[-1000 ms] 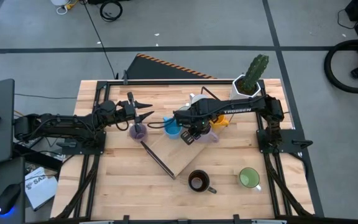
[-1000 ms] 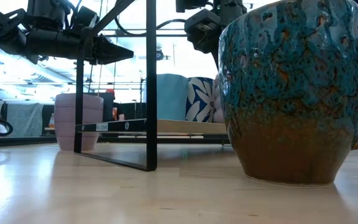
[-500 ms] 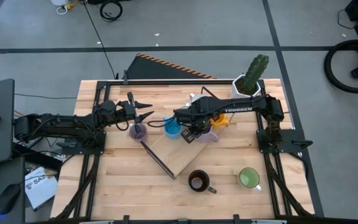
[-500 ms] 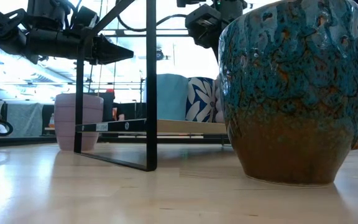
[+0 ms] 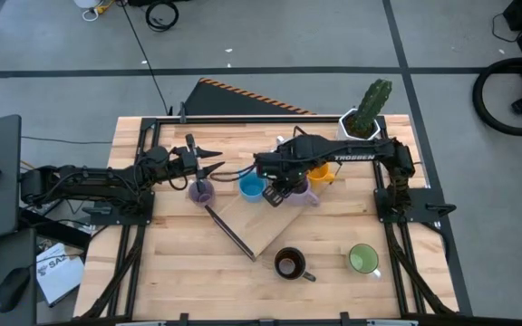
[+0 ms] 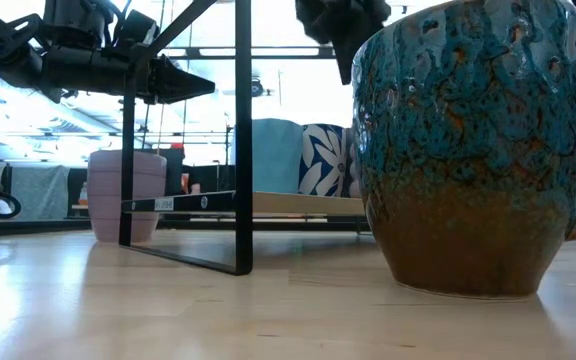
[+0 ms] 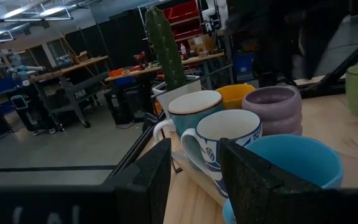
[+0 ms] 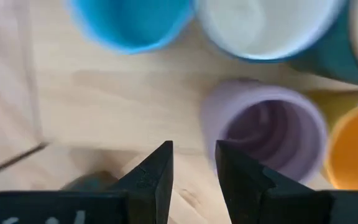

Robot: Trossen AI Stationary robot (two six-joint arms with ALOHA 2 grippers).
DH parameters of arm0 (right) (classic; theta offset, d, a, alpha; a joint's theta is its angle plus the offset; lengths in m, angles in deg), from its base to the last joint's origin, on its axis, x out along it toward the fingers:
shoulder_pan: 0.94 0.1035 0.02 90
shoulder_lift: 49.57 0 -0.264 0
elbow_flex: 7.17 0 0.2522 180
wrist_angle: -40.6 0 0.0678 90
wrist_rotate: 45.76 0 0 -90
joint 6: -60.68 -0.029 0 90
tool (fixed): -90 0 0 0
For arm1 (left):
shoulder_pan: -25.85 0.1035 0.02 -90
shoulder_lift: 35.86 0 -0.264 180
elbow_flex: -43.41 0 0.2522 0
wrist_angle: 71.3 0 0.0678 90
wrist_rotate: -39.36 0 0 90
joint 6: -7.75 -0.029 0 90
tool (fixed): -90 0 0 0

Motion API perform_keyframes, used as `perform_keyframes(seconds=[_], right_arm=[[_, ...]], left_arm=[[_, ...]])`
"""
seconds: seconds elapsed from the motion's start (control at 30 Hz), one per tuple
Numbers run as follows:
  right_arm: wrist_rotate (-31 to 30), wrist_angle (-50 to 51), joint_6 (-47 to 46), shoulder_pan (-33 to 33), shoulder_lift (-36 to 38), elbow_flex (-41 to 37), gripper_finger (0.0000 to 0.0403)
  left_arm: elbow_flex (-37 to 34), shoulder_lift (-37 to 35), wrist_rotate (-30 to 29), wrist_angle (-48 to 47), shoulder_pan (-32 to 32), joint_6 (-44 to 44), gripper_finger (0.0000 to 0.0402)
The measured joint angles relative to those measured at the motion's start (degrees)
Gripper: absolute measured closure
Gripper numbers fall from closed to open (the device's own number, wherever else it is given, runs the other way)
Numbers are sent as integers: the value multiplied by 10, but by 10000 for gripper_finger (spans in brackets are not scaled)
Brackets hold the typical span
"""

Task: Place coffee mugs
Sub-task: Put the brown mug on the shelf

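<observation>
At frame centre in the high view, the right gripper [image 5: 277, 191] hangs empty, fingers slightly parted, above the ribbed lavender ceramic mug [image 5: 299, 192] beside the blue mug [image 5: 251, 187]. Left of centre, the left gripper [image 5: 214, 167] hovers partly open, empty, by another lavender mug [image 5: 199, 191].

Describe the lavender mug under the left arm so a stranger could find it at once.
Start at the black-framed wooden rack in the table's middle. Just off its left corner stands the lavender mug, alone below the left tool. The other lavender mug sits right of the blue mug.
</observation>
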Motion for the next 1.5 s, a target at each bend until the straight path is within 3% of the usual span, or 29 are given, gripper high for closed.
perform_keyframes(seconds=[0.3,0.6,0.9,1.17,1.5], right_arm=[[30,-96,2,108,0,-17,276],[22,-146,15,185,-19,-58,276],[61,-134,97,195,-61,-57,268],[-4,-125,226,205,-65,-53,258],[-9,-159,291,210,-66,-77,258]], left_arm=[[0,0,0,-5,0,5,260],[0,0,1,-22,-20,75,260],[0,-1,1,-35,-48,58,260],[0,-1,0,-34,-47,42,260],[0,-1,0,-34,-47,41,260]])
